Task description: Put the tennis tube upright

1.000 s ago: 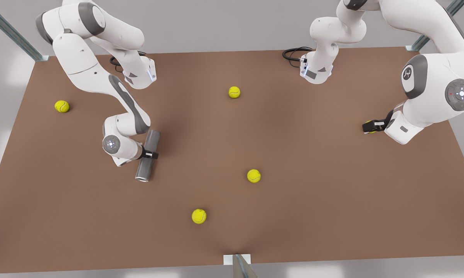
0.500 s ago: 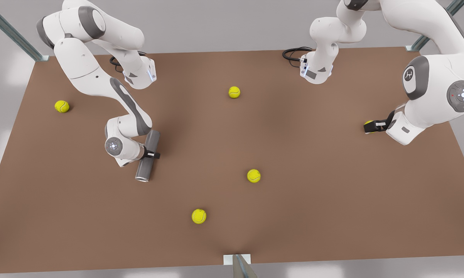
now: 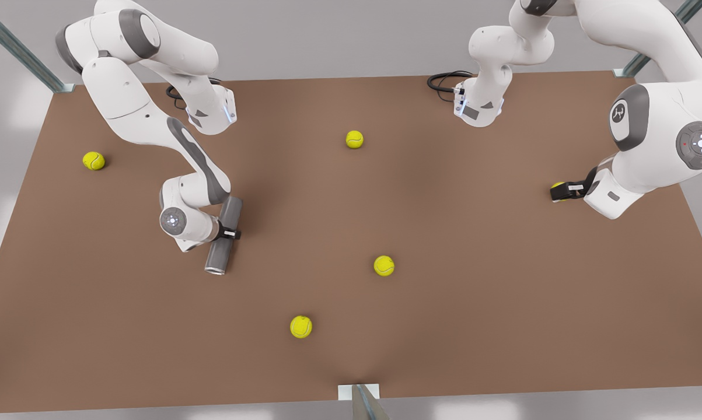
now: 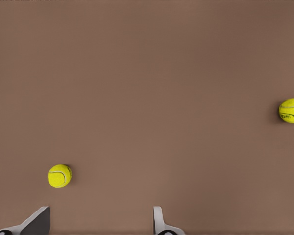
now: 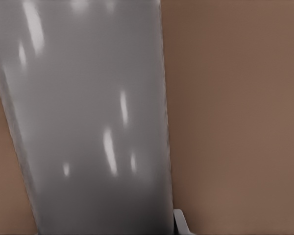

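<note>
Grey metallic tennis tube lies flat, rimmed

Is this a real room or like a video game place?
It looks like a computer-made robot test bench. A plain brown table holds scattered tennis balls, the right gripper is around a lying tennis tube, and the open left gripper is at the front view's right.

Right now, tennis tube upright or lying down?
Lying down: the tennis tube lies along the table, hollow end sideways, right gripper across its middle.

No text, label, brand or number can be read anywhere in these pictures.
</note>
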You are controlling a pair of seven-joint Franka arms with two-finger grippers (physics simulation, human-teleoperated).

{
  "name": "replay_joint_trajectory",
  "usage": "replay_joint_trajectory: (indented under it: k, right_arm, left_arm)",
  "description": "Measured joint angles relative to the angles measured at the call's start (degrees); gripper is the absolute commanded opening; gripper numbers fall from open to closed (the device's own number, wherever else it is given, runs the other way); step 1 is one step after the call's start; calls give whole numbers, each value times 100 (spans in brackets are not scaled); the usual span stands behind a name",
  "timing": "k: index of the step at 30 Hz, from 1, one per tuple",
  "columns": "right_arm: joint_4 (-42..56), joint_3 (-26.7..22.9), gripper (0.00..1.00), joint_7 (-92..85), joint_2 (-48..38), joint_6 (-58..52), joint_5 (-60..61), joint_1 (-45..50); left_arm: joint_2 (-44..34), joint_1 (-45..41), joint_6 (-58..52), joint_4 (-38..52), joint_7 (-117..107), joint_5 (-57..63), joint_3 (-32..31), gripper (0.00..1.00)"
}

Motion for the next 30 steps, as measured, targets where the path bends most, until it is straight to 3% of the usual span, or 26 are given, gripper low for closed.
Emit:
replay_joint_trajectory:
  k: [17, 25, 30]
  right_arm:
    - [590, 259, 73, -440, -124, -55, -7, 207]
    - [1362, 324, 73, -1177, -124, -728, -466, 519]
    - [1752, 680, 73, -1661, -125, -1148, -482, 606]
  left_arm:
    - [14, 0, 11, 0, 0, 3, 0, 100]
    - [21, 3, 11, 0, 0, 3, 0, 100]
    - [38, 9, 20, 0, 0, 3, 0, 100]
